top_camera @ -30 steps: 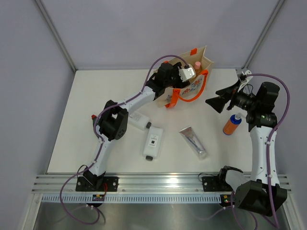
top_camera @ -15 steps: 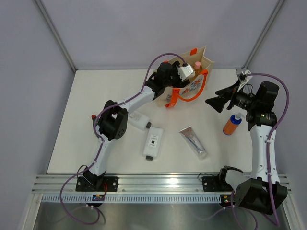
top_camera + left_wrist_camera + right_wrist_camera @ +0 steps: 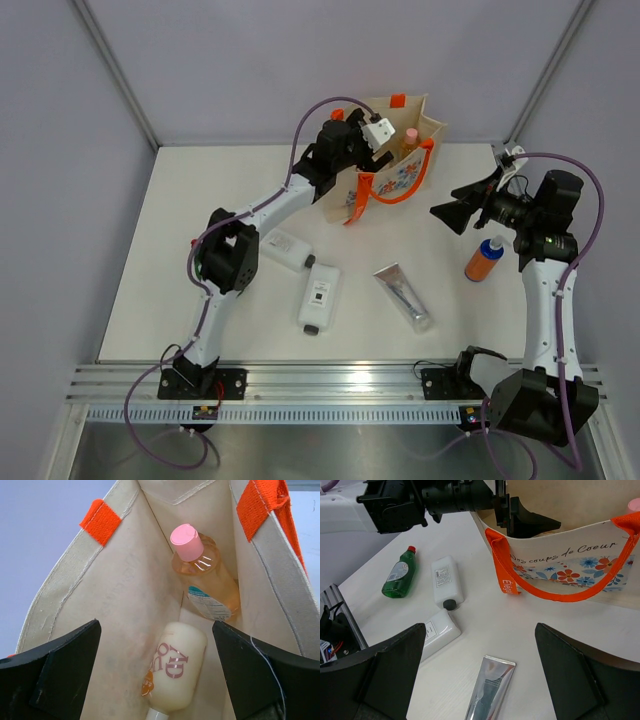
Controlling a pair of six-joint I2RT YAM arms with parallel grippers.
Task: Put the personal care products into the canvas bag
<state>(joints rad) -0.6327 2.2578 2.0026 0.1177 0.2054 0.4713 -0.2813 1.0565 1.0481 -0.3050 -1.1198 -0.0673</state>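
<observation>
The canvas bag (image 3: 405, 170) stands upright at the back of the table. My left gripper (image 3: 383, 150) hangs open over its mouth, holding nothing. In the left wrist view a beige bottle (image 3: 175, 672) and a tan pink-capped bottle (image 3: 202, 575) lie inside the bag, below the spread left gripper (image 3: 157, 680). My right gripper (image 3: 455, 212) is open and empty in the air, right of the bag. On the table lie two white bottles (image 3: 318, 297) (image 3: 285, 250), a silver tube (image 3: 403, 296) and a green bottle (image 3: 399, 576). An orange blue-capped bottle (image 3: 483, 260) stands near the right arm.
Grey walls close in the table (image 3: 250, 180) at the back and sides. The bag's orange handle (image 3: 555, 592) droops down its printed side. A metal rail (image 3: 330, 380) with the arm bases runs along the near edge.
My left gripper has opened over the bag and lifted back a little; the beige bottle now lies loose inside. The bag shifted slightly. The right arm has stayed still.
</observation>
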